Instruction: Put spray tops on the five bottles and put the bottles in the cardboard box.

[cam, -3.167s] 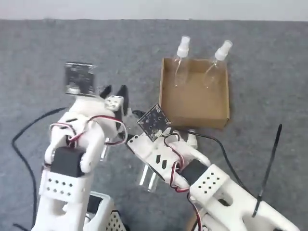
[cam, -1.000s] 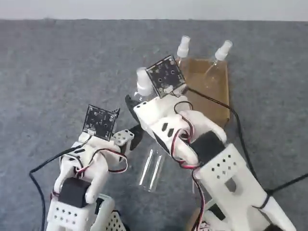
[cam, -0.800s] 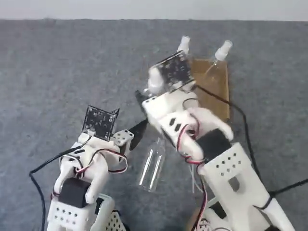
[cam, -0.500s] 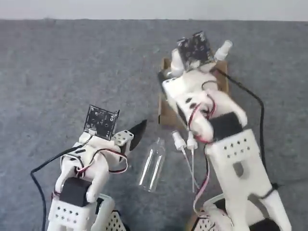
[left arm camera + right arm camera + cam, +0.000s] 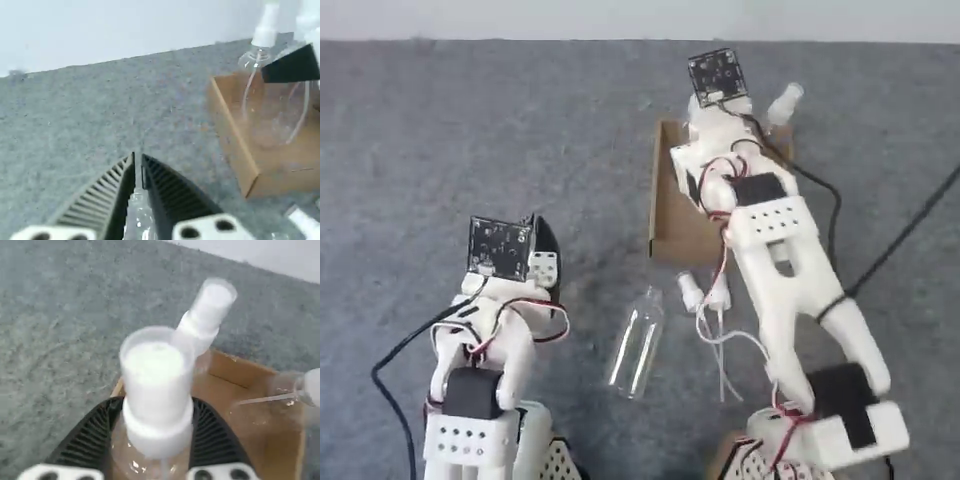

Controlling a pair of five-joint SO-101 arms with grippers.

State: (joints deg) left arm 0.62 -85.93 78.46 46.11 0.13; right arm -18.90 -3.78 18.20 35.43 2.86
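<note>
A grey, felt-like mat (image 5: 460, 130) covers the table, its nap speckled and faintly mottled. A pale, plain wall (image 5: 520, 18) rises behind the mat's far edge; in the left wrist view it stands as a whitish band above the mat

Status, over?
Right pincer shut on capped bottle at cardboard box. Left pincer shut. Bare bottle, two spray tops on table. Boxed bottle close beside.

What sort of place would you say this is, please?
Probably a robotics test bench: two white robot arms stand on a grey felt-covered table, with a cardboard box, clear bottles and loose spray tops laid out.
</note>
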